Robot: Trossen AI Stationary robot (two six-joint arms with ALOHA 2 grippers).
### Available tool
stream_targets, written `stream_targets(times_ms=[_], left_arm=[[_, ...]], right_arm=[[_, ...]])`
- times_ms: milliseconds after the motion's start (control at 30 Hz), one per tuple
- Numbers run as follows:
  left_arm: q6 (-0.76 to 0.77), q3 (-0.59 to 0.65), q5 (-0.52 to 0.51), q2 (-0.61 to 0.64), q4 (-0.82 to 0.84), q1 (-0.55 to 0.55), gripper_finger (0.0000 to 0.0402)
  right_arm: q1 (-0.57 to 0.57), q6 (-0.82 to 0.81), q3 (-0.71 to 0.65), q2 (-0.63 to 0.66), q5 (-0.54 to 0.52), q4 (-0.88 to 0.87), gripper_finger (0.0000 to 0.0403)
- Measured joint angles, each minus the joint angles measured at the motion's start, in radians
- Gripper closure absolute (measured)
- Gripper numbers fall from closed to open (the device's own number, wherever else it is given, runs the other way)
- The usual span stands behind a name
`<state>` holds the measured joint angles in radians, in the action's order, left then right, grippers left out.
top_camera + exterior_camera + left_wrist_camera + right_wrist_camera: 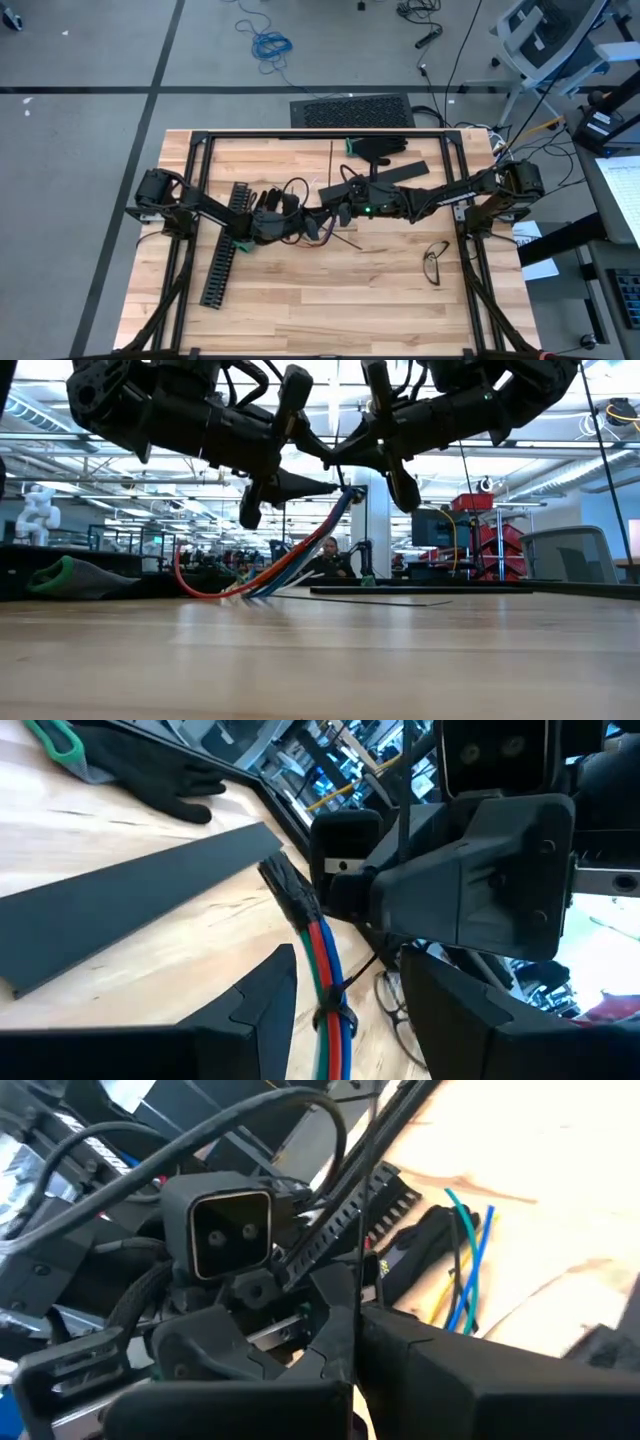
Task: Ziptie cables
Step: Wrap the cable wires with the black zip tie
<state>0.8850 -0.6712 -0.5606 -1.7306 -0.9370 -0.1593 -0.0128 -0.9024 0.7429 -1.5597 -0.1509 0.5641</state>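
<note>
Centrally on the tabletop (330,300), the two arms meet tip to tip, raised above the wood. The left end effector (292,222) comes in from the left; its fingers (262,1010) stand spread, one on each side of the cables (328,970) without pressing them. The right end effector (335,210) comes in from the right, fingers pressed together; whether it pinches the cables cannot be told, since its tips are hidden behind the other arm's housing.

The cables form a bundle of red, blue and green wires with a dark wrapped section, running between both end effectors. In the low view the bundle (290,565) slopes from the end effectors down to the tabletop at left. A black slotted channel (228,245) lies on the left part of the tabletop, beneath the left arm. A flat black strip (130,905) lies just beyond the bundle. A black glove (378,147) rests near the far edge. Eyeglasses (435,262) lie to the right, nearer the front.
</note>
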Motion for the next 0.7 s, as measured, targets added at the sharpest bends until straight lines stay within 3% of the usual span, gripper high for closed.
stream_targets(times_ms=[500, 700], left_arm=[[-0.011, 0.000, -0.051, -0.001, 0.002, 0.011, 0.0229], [-0.109, -0.020, -0.046, -0.001, 0.009, 0.018, 0.0264]], right_arm=[[0.007, -0.052, 0.000, 0.000, -0.016, 0.049, 0.0403], [0.014, -0.059, 0.000, 0.000, -0.016, 0.069, 0.0403]])
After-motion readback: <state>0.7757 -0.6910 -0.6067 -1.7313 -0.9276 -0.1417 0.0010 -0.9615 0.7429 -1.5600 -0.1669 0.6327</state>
